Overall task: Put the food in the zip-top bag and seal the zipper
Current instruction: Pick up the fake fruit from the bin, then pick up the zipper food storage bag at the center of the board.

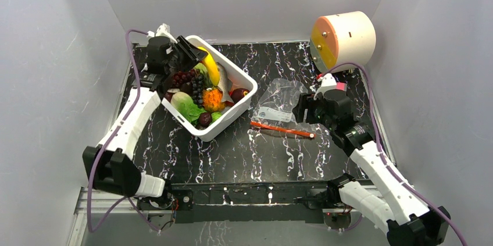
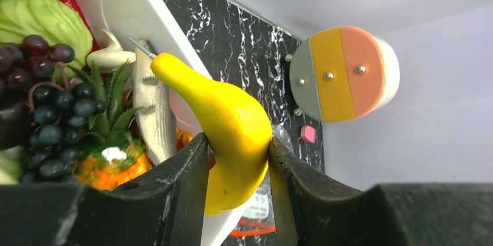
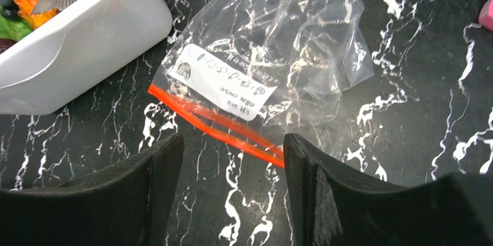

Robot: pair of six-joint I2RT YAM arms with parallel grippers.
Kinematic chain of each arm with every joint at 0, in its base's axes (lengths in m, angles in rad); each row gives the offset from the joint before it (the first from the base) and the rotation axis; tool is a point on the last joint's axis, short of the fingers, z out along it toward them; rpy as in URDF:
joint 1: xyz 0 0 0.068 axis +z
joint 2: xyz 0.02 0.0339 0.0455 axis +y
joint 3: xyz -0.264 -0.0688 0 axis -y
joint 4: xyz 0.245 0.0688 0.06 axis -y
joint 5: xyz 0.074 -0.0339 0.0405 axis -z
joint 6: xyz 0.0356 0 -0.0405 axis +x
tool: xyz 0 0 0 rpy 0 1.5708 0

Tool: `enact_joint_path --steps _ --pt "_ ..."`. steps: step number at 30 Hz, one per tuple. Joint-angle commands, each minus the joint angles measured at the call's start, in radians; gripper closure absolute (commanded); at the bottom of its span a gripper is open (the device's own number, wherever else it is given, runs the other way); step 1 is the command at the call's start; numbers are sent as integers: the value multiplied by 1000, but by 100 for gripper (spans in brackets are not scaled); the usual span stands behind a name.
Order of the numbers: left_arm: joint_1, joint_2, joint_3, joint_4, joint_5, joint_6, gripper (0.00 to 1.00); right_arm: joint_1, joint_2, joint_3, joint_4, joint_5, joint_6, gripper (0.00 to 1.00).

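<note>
Pinching banana [image 2: 227,106] in left gripper [image 2: 237,153] above tub [image 1: 247,80] by far-left corner, seemingly for carrying over; holding right gripper [image 3: 232,159] spread above bag [image 3: 290,31] toward right edge, near parted zipper [image 3: 216,125], probably to steady mouth.

Overhead, close wrists; shared zip-top bag [image 1: 283,99]

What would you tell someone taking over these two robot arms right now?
Left hand: shut on the banana, at the white tub's far side.
Right hand: open, above the zip-top bag lying empty on the table.
Done: banana grasped; nothing bagged.
Left: bag the banana and the tub's other food, then seal the red zipper.
</note>
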Motion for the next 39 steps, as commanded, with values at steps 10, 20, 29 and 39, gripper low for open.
enact_joint_path --steps 10,20,29,39 --pt "-5 -247 -31 -334 89 239 83 42 120 -50 188 -21 -251 40" --pt "-5 -370 -13 -500 42 266 83 249 204 -175 392 -39 -642 47" --pt "-5 -399 -54 -508 -11 284 83 384 260 -359 776 101 -908 40" --pt "-5 -425 -76 -494 -15 274 83 466 494 -488 1118 330 -1132 30"
